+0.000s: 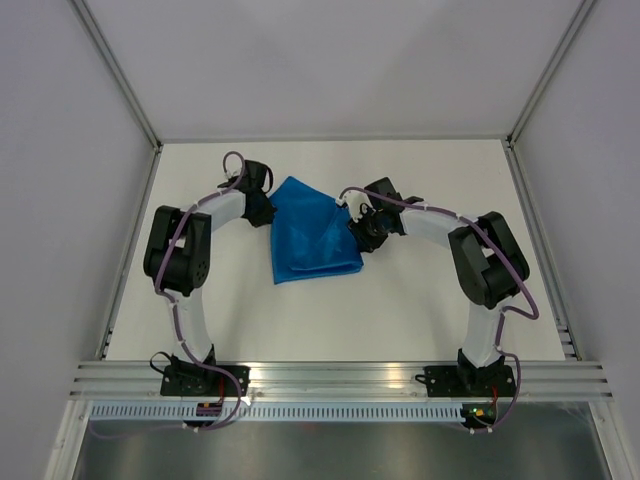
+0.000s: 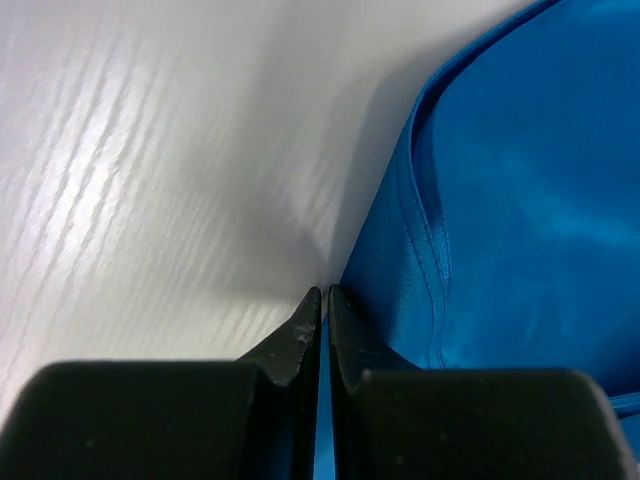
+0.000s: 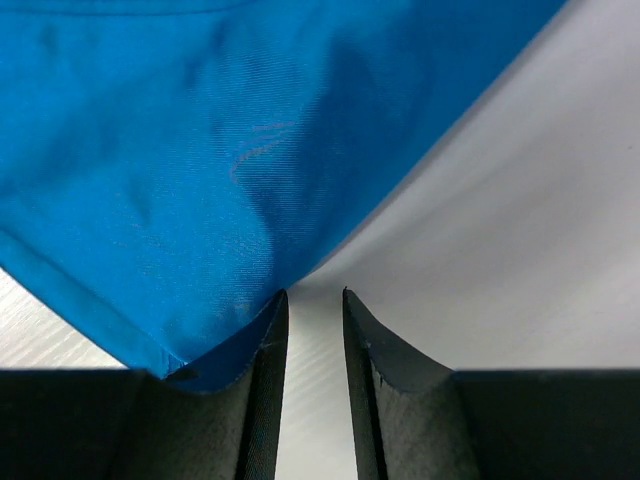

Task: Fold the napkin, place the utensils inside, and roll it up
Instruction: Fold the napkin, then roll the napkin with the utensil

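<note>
The left pincer [image 2: 322, 300] is seen pressed together, with a thin strip of blue caught between its fingers: the hem of the napkin [image 1: 315, 235] is pinched there. From this pincer the cloth spreads ahead and to the right, with a stitched fold rising just beside the right finger. Bare table [image 1: 400, 310] is seen to its left.

In the overhead view the napkin is bunched into a rough wedge between the two pincers. Its long axis runs from the far side toward the arm bases, across the line that joins the pincers.

The right pincer [image 3: 315, 295] is held partly spread, and only table is seen in the gap between its fingers. From it the cloth lies ahead and to the left. A corner lies behind its left finger but is not caught between the two.

No utensils are found in any view. The fold is judged unfinished. The cloth is gripped by the left arm alone. For a second hold, the right pincer would need to be shifted left so that the corner sits in its gap.
</note>
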You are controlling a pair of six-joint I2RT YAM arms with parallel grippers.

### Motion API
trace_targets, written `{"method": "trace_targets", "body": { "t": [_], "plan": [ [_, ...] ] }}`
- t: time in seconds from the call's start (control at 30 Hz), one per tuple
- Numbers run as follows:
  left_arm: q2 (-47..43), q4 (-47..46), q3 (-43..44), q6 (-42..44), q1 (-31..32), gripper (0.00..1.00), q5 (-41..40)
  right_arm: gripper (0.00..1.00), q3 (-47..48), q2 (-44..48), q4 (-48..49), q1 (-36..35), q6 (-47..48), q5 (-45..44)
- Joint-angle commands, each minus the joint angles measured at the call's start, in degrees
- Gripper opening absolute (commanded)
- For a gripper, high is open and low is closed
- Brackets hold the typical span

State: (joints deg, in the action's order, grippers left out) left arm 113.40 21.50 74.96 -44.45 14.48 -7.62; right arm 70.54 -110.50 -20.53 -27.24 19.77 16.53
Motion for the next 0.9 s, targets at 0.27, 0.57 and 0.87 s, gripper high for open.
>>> {"method": "trace_targets", "body": {
  "t": [0.27,0.57,0.87],
  "plan": [
    [9.29,7.5,12.67,9.73,-0.15,0.16,7.18,0.34,-2.78,3.8,-6.27,-2.29,0.71,1.93],
    [5.7,7.68,15.13,11.92,-2.52,0.34,6.74,0.35,-1.38,5.47,-6.27,2.19,1.32,-0.72],
    [-4.67,7.59,15.04,14.47,-5.6,0.52,7.0,0.49,-1.9,13.64,-6.09,5.01,7.03,2.44]
  ]
}}
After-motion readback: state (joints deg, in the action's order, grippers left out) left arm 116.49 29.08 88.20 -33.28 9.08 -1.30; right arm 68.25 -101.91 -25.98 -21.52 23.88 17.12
